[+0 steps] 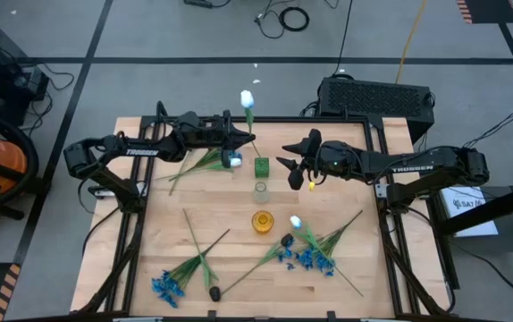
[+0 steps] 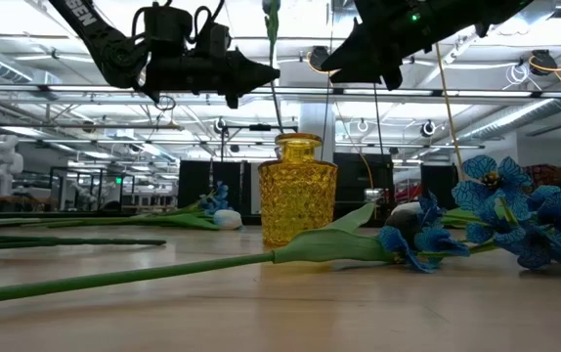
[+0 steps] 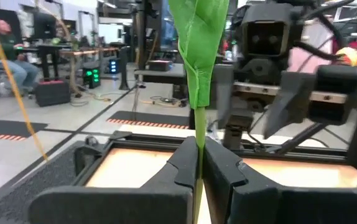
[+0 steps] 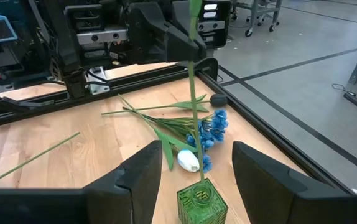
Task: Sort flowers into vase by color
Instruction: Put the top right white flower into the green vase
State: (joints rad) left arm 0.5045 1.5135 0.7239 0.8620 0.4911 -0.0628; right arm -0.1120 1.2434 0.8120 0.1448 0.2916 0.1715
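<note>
Left gripper [image 1: 249,138] is clamped tight on a white tulip [image 1: 248,97] stem, holding it upright w/ the stem's bottom end at the green vase [image 1: 262,166] mouth. Right gripper [image 1: 285,155] hangs just beside that vase, fingers spread, nothing in them. Clear vase [image 1: 261,190] and yellow vase [image 1: 262,221] sit in a row in front of it. Other flowers [image 1: 308,257] lie flat on the table [image 1: 346,277] past the yellow one.

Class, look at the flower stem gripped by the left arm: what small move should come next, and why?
Probably lower it straight down. The left gripper is shut on the white tulip's thin green stem, whose lower end sits at the mouth of the square green glass vase. The right gripper is open beside it.
</note>
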